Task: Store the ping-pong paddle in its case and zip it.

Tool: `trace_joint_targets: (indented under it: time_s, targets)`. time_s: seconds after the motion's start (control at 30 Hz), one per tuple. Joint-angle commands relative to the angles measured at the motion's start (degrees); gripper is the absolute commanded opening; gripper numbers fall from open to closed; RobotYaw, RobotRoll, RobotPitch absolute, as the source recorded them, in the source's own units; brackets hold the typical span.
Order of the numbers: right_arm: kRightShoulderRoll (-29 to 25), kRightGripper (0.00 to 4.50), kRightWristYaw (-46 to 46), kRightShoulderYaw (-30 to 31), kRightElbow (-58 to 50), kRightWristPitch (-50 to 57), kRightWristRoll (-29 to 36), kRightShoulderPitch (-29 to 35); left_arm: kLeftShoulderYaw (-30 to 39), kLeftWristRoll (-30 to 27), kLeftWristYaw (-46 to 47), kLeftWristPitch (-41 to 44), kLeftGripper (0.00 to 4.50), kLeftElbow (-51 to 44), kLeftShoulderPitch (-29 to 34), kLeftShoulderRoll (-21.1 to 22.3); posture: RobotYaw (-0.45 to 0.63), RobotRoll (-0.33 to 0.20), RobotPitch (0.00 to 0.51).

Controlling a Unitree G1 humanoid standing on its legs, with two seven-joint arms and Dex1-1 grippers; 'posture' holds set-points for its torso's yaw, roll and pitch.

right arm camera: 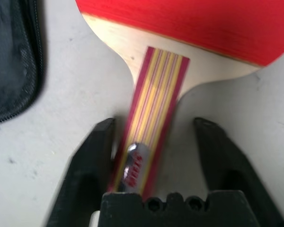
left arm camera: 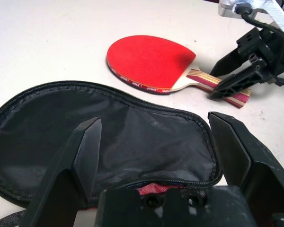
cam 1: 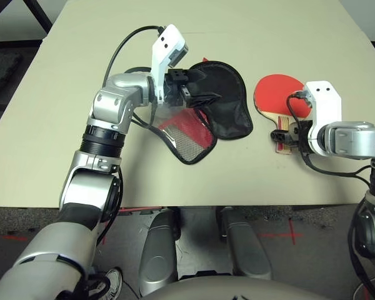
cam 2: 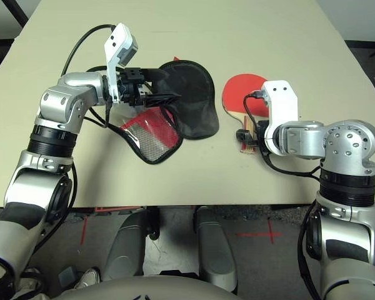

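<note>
1. Lying flat on the worktop (cam 1: 337, 178), the ping-pong paddle (cam 1: 276, 92) is apart from the case (cam 1: 229, 115), on its right side from the robot's seat. In the left eye view the red blade points away from the robot and the striped handle toward it, the long axis running nearly straight out. The case is spread with its black-lined panel beside the red panel with the mesh; the black panel's broad end is also the far one. Above the case hangs the left gripper (cam 1: 212, 86), hiding part of it along with the forearm. The right gripper (cam 1: 276, 135) is at the paddle's handle, beyond the case's right edge. Count: one paddle, one case, two grippers.

2. In the left wrist view, the left gripper stands wide open with nothing between its fingers, over the black panel of the case. The paddle lies near the case's zipper edge, blade and handle on one slanting line, and the right gripper's fingers straddle the handle.

3. In the right wrist view, the right gripper is open around the handle, one finger close beside it and the other clearly apart; no grip shows. The handle leads up to the blade, while a black corner of the case lies apart from both.
</note>
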Motion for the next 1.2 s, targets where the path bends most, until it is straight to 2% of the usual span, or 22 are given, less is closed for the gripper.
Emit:
trace_joint_targets:
  time_s: [0.03,0.1,0.17,0.37,0.5,0.6,0.7,0.83,1.2]
  targets:
    - [1.6,2.06,-2.6,0.5,3.1,1.0,0.2,0.1,0.0,-0.8,0.5,0.9,4.50,-1.6,0.9,0.8,-0.08,0.000,0.242]
    - [2.5,1.37,-4.0,-0.5,3.8,1.0,0.0,-0.8,0.1,-1.0,0.9,1.0,4.50,-1.9,0.9,0.9,-0.08,0.000,0.243]
    - [3.0,1.06,-5.0,-1.4,4.3,1.0,-0.5,-2.2,0.1,-1.2,1.1,1.2,4.50,-2.1,1.1,1.0,-0.08,0.000,0.244]
    - [4.3,1.06,-3.6,-1.0,6.6,1.0,-3.7,-13.8,0.1,-1.6,1.9,1.4,4.50,-2.6,1.2,1.0,-0.09,0.000,0.240]
    - [8.1,1.05,-2.5,1.5,8.5,1.0,-3.0,-19.8,0.2,-1.8,2.2,1.2,4.50,-2.2,0.5,0.9,-0.09,0.000,0.238]
    - [13.2,1.05,-3.0,3.3,10.1,1.0,-2.4,-22.5,0.2,-1.7,2.2,0.7,4.50,-1.5,0.0,1.1,-0.09,0.000,0.233]
    - [16.5,1.05,-3.6,4.5,10.6,1.0,-2.7,-22.9,0.2,-1.8,2.3,0.7,4.50,-1.5,-0.1,1.2,-0.09,0.000,0.234]
    - [18.3,1.05,-3.5,5.2,12.4,1.0,-3.5,-23.2,0.3,-1.8,2.5,0.9,4.50,-2.3,0.2,1.6,-0.08,0.000,0.237]
    - [18.4,1.05,1.6,4.1,17.0,1.0,-10.9,-21.6,0.6,-1.7,3.3,0.5,4.50,-2.6,1.1,1.9,-0.08,0.000,0.239]
